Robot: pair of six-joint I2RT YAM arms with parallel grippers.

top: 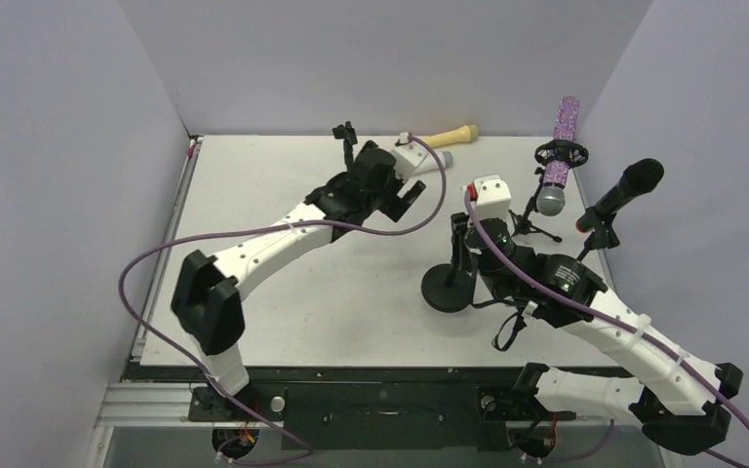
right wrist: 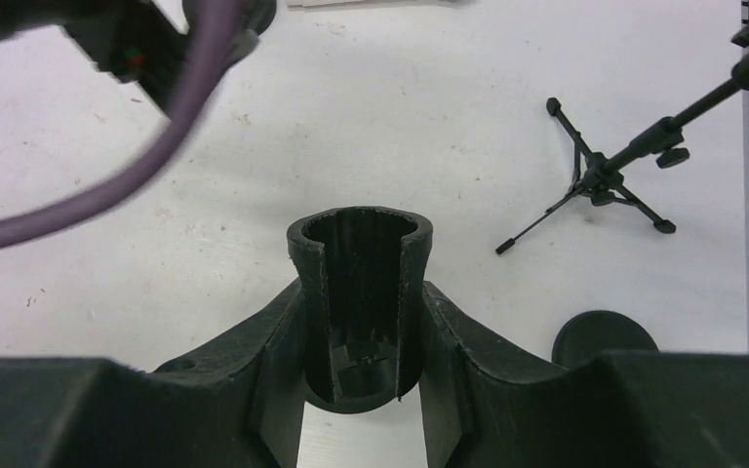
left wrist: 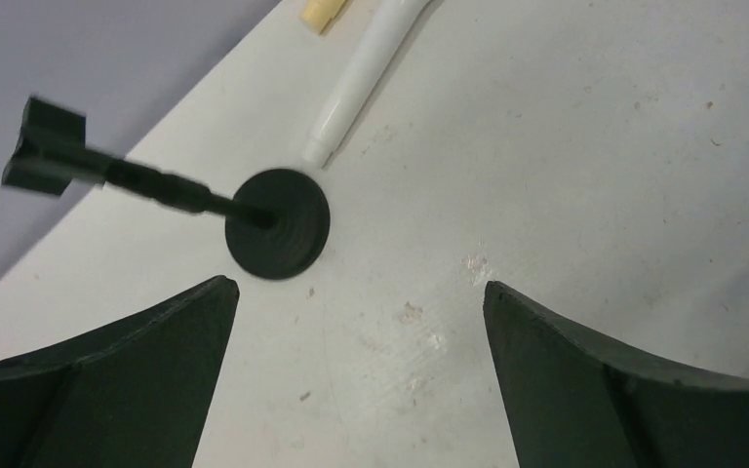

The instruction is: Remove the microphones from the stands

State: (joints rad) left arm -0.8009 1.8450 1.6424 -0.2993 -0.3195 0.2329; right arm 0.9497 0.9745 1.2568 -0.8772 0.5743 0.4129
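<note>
Lying flat, the white microphone (left wrist: 366, 73) runs out of view.

1. The top camera sits high above and behind the arm bases. It faces forward and down over the whole table (top: 351, 322), out to its far corners.
2. The left wrist camera looks steeply down from close range near the table's far edge. It shares a round-base stand (left wrist: 278, 224) with the top view.
3. The right wrist camera hangs over the table's middle, with a black clip (right wrist: 359, 292) filling its foreground. It shares the tripod stand (right wrist: 595, 180) near the right edge with the top view.
</note>
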